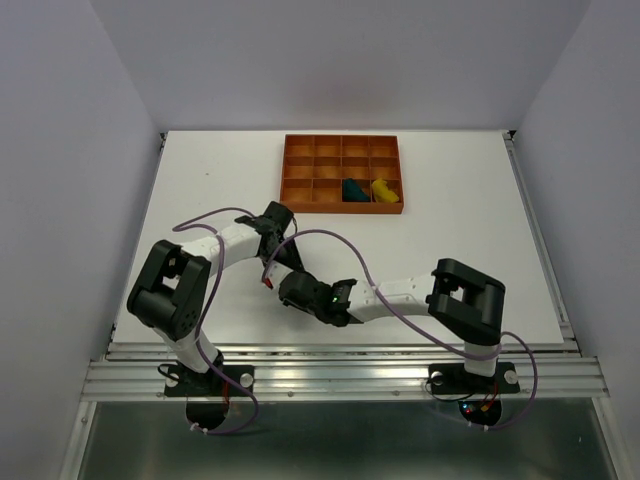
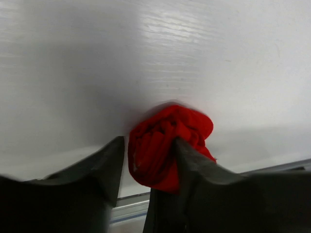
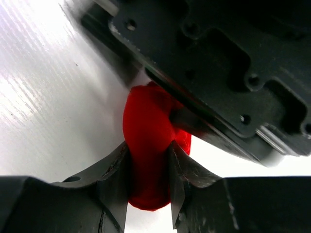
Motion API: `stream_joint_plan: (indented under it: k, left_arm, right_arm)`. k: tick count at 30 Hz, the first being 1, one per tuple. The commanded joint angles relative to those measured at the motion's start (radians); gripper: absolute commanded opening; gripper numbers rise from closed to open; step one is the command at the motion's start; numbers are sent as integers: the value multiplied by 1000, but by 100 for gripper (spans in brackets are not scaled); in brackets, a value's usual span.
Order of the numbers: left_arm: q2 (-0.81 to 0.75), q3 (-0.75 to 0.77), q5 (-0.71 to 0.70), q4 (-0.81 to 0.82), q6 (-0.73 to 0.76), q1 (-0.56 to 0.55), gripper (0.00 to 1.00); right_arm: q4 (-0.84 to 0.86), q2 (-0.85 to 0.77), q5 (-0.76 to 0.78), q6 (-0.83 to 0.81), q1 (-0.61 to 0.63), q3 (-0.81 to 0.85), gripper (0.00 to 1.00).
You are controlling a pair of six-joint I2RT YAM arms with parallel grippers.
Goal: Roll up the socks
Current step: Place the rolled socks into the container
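Overhead, red sock nearly hidden; wrist view shows right claw pinching.

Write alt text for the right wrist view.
A bunched red sock is pinched between the two dark fingers of the right gripper, with the white table behind it. The left arm's dark housing fills the upper right, close over the sock's top.

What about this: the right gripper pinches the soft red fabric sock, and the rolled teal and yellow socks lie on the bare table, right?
No: the top view shows the dark teal sock and yellow sock inside the orange-brown gridded tray, not on the table. The right gripper does pinch the red sock.
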Motion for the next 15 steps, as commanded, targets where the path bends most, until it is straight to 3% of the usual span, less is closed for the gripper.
stream_joint_plan:
  k: [1,4,15]
  left_arm:
    - [-50,32,-71,-97,31,-5,75]
    - [-51,50,-103,-97,27,0,87]
    - [-18,271,-140,-23,47,104,88]
  right_arm:
    - [5,4,-41,57,-13,-14,4]
    - [37,-42,-68,86,-32,-43,1]
    - [75,-248,-54,170,-64,-146,1]
